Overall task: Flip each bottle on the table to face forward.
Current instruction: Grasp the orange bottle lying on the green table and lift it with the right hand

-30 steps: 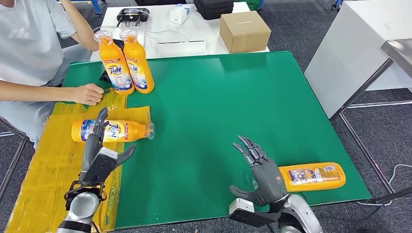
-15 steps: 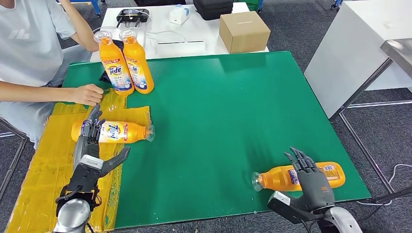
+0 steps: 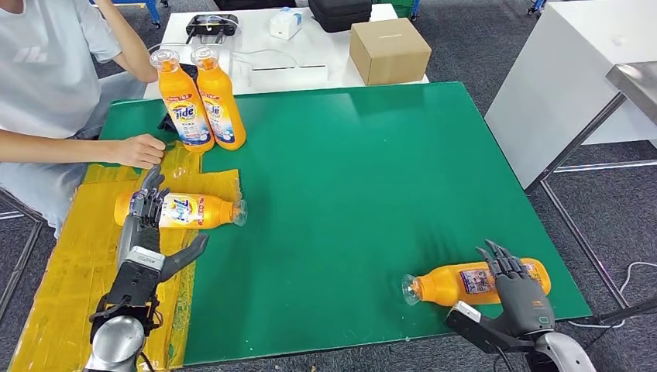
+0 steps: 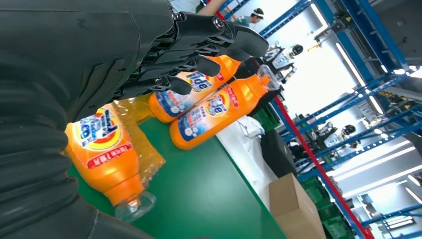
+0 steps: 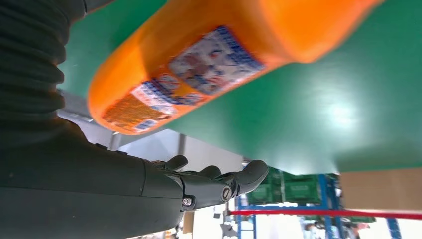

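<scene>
Two bottles (image 3: 200, 99) are stood upright far left, labels forward, seemingly finished; one lying bottle (image 3: 182, 210) is near left under the raised left hand (image 3: 147, 213), fingers spread; another lying bottle (image 3: 472, 282), near right, is approached by the right hand (image 3: 521, 288), fingers apart, nothing held, presumably for turning.

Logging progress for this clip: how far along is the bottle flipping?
Two upright orange detergent bottles show front labels. The left hand hovers over a lying orange bottle. The right hand, open, reaches the other lying bottle, back label up: still unflipped.

Head looks down; wrist cameras close on bottles (image 3: 178, 209).
</scene>
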Available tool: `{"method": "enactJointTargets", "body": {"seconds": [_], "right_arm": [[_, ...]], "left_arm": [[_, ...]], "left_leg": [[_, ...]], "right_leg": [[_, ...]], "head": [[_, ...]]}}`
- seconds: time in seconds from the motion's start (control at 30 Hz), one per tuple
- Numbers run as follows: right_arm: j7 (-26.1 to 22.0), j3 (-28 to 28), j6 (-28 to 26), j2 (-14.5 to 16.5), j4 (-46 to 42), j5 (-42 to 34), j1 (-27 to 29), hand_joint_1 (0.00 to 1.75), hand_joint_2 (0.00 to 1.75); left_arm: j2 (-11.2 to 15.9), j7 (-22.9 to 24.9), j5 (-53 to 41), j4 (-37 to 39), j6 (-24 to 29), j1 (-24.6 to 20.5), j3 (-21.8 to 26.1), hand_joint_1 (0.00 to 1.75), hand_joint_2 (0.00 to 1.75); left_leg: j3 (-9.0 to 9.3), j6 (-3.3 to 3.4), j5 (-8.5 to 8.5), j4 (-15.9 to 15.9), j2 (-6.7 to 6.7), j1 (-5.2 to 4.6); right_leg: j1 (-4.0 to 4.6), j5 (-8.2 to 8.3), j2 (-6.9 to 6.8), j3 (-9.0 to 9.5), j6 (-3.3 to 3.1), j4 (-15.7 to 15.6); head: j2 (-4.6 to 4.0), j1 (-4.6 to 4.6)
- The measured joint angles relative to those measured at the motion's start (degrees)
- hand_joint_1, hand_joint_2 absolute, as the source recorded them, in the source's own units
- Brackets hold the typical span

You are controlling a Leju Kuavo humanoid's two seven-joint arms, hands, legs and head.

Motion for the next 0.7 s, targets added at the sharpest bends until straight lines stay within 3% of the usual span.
{"method": "enactJointTargets", "body": {"seconds": [0.4, 0.7], "right_arm": [[3.6, -5.58, 2.57, -0.16, 10.87, 10.56, -4.09, 0.0, 1.75], [5.22, -6.67, 4.55, -1.3, 16.14, 12.62, -6.52, 0.0, 1.75]], "left_arm": [[-0.01, 0.38, 0.62, 0.7, -0.44, -1.9, -1.81, 0.0, 1.75], [-0.07, 0.58, 1.21, 2.2, -0.86, -2.5, -2.42, 0.0, 1.75]], "left_leg": [[0.02, 0.02, 0.01, 0.0, 0.02, 0.0], [0.7, 0.03, -0.45, 0.0, 0.03, 0.01]], "right_leg": [[-0.01, 0.01, 0.01, 0.01, 0.01, 0.0], [0.0, -0.4, 0.03, 0.07, -0.09, -0.06]], "head": [[0.0, -0.02], [0.0, 0.01]]}}
